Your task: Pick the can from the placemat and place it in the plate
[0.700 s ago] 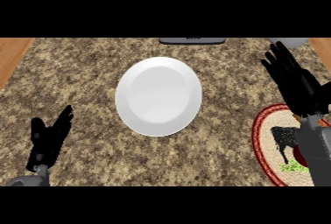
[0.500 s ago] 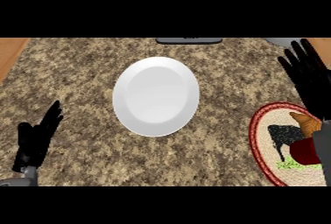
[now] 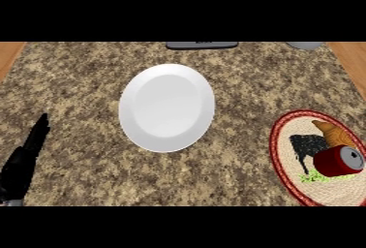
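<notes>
The task had not visibly begun, judging from how things lay. The red cylindrical metal can (image 3: 339, 162) stood upright on the round woven placemat with a red border and a rooster picture (image 3: 286, 145), at the table's right edge toward the near corner, its silver lid end facing up. No hand touched it. The can rested on the placemat's right part, partly covering the rooster design and just beside a patch of green at the picture's foot.

The white round ceramic plate (image 3: 166, 107) sat bare near the middle of the speckled brown stone table (image 3: 85, 72), well apart from the placemat, with open table between the two.

The black left hand (image 3: 22, 160) showed at the table's left edge near the near corner, its fingers straight and held together, pointing away from the robot, holding nothing; it looked to be at rest. The right hand was nowhere in the head view, so nothing could be said of its fingers.

Everything was left to do: reach the can, most likely with the right hand since the placemat lay on that side, close round it, lift it, carry it leftward over the plate and set it down inside the rim. An upright can may tip over when touched
</notes>
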Controlling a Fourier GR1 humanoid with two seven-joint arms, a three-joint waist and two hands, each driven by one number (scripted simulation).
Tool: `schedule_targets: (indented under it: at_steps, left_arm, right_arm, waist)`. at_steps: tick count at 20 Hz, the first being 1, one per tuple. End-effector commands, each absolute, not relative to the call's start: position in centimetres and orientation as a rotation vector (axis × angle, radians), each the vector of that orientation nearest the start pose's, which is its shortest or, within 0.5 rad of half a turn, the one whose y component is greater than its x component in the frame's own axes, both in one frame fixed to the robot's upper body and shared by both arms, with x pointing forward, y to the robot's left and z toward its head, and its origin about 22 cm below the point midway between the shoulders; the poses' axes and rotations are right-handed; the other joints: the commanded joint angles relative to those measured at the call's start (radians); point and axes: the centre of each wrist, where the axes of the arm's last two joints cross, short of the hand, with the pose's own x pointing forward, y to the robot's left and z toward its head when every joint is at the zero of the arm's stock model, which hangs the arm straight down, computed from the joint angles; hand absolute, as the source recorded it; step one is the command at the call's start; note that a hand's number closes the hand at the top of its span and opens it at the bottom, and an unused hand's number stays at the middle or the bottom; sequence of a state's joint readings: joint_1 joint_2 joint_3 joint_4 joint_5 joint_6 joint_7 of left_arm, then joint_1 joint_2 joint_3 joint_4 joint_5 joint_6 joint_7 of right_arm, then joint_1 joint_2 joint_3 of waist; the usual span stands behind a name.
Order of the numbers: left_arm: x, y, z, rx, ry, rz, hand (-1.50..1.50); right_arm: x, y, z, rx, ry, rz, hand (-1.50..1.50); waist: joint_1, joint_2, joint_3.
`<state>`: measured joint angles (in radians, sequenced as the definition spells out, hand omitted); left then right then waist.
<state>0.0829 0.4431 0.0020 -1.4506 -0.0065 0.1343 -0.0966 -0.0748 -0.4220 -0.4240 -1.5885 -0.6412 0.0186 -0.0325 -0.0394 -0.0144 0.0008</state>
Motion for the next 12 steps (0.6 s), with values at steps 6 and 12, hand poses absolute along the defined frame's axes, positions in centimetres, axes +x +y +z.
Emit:
schedule_targets:
  at_steps: [6,12]
  left_arm:
    - [22.1,34.3,-0.3,0.491,-1.512,-0.278,0.00]
    - [21.8,34.0,-0.3,0.486,-1.511,-0.293,0.00]
  right_arm:
    - [12.6,-43.1,10.3,-0.053,-1.917,-0.339,-1.50]
    - [12.8,-45.4,14.0,-0.215,-1.707,0.059,-1.50]
  waist:
    - [0.015,0.011,-0.001]
    - [0.033,0.015,-0.001]
